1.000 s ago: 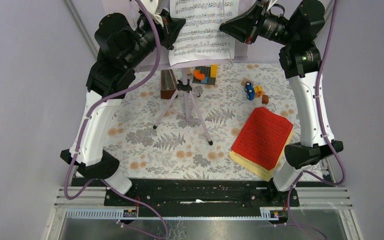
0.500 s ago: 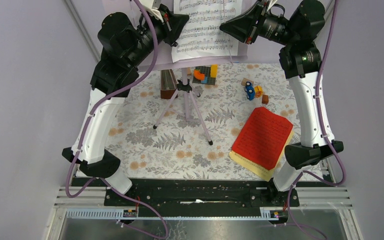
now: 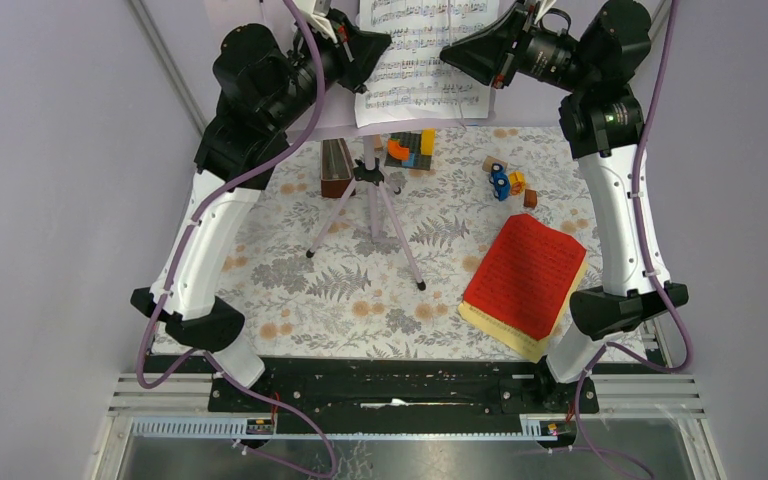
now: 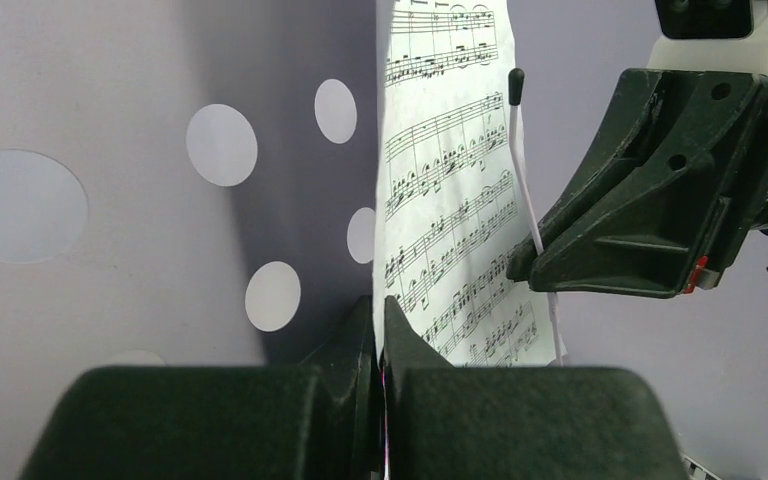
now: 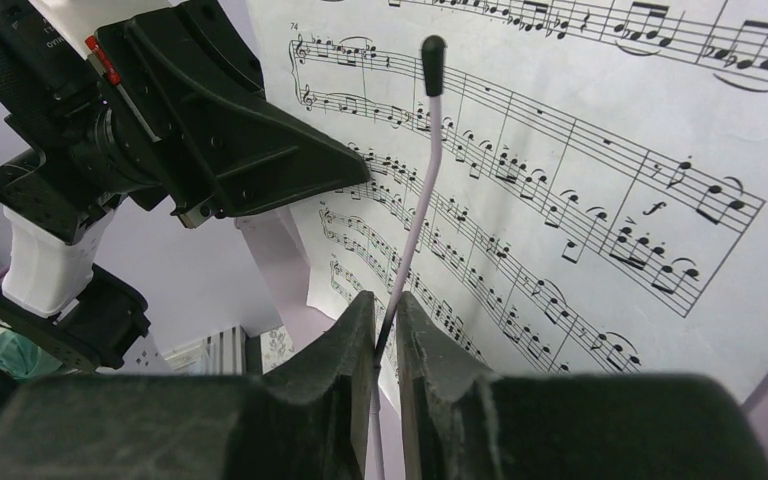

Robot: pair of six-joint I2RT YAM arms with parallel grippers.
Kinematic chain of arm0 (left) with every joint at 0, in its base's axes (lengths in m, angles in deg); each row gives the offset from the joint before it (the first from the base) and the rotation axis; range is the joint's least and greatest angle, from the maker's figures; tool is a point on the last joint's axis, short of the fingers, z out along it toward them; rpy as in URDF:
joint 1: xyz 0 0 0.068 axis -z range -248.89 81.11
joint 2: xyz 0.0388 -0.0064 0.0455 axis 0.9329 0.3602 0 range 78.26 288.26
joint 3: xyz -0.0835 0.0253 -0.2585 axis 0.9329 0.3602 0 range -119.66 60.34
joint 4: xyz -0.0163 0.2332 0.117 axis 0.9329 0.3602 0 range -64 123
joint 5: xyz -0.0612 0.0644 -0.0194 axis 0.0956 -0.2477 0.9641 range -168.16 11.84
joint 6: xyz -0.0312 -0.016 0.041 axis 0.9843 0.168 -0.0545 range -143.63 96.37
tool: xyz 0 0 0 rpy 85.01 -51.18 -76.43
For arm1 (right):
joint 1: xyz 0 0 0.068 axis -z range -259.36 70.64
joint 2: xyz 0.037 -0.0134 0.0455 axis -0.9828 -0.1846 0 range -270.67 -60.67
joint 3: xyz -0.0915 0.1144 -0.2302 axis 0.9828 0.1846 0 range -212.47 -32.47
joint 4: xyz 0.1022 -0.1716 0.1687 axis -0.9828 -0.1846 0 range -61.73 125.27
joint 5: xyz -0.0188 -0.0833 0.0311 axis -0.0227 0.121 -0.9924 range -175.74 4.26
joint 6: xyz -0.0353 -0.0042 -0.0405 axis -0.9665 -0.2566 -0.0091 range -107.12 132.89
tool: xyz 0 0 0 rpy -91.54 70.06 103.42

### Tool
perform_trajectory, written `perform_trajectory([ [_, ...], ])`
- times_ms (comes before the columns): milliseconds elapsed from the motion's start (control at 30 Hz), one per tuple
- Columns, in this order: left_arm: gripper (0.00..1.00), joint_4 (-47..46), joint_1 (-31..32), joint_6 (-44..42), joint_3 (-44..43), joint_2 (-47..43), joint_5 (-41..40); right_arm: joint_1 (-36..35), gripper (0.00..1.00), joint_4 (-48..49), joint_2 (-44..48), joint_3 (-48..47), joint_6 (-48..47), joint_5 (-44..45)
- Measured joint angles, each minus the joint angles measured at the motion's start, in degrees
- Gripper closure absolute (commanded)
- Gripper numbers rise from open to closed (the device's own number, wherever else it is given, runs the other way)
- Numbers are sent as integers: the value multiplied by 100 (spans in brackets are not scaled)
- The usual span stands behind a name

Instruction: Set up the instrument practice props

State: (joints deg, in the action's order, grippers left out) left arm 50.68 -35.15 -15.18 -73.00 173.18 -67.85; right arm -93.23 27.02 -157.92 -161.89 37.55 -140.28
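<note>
Floral tablecloth (image 3: 360,290) between lilac walls. At centre, standing lilac tripod (image 3: 372,205), toy blocks (image 3: 410,148) behind; at right, red page (image 3: 525,270) lying atop yellow page (image 3: 500,333). Against the perforated panel (image 4: 110,200), white sheet-music page (image 4: 450,200), edge pinched in left gripper (image 4: 382,310). Right gripper (image 5: 387,305) clamped on the thin lilac retaining wire (image 5: 413,200) crossing it. Page and left arm shifted rightward since a second ago.

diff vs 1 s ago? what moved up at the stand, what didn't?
The left gripper, shut on the edge of the white sheet-music page, swung right and slightly up the frame in the top view, carrying the page right with it. The right gripper stayed put, shut on the lilac page-holder rod. The tripod, red page and yellow page did not move.
</note>
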Motion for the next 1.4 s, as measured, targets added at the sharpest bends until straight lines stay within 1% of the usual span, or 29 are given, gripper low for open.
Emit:
perform_trajectory([
  [333, 100, -46, 0, 63, 11, 0, -2, 11, 63, -4, 9, 11, -48, 9],
  [533, 100, -74, 0, 59, 33, 0, -13, 11, 57, -4, 26, 11, -46, 9],
  [800, 73, -101, 31, -105, 118, -63, -136, 155, 41, -181, 197, 9, -127, -11],
  [900, 65, -81, 42, -221, 216, -208, -225, 437, 35, -205, 435, 138, -136, -59],
  [967, 57, -74, 37, -293, 332, -358, -295, 702, 31, -212, 680, 334, -129, -105],
  [1067, 46, -70, 31, -404, 660, -719, -345, 1154, 27, -181, 1161, 870, -133, -210],
  [1133, 41, -66, 26, -483, 1001, -1064, -326, 1537, 25, -138, 1633, 1515, -173, -293],
  [1167, 39, -44, 26, -538, 1147, -1222, -297, 1593, 24, -160, 1725, 1641, -177, -330],
  [1300, 32, 66, 26, -857, 1950, -1982, 101, 2286, 19, -142, 2500, 3023, -310, -557],
  [1367, 30, 212, 26, -1067, 2382, -2356, 387, 2669, 11, -166, 2723, 3591, -367, -710],
  [1400, 29, 297, 26, -1176, 2592, -2520, 533, 2848, 4, -173, 2780, 3823, -387, -782],
])
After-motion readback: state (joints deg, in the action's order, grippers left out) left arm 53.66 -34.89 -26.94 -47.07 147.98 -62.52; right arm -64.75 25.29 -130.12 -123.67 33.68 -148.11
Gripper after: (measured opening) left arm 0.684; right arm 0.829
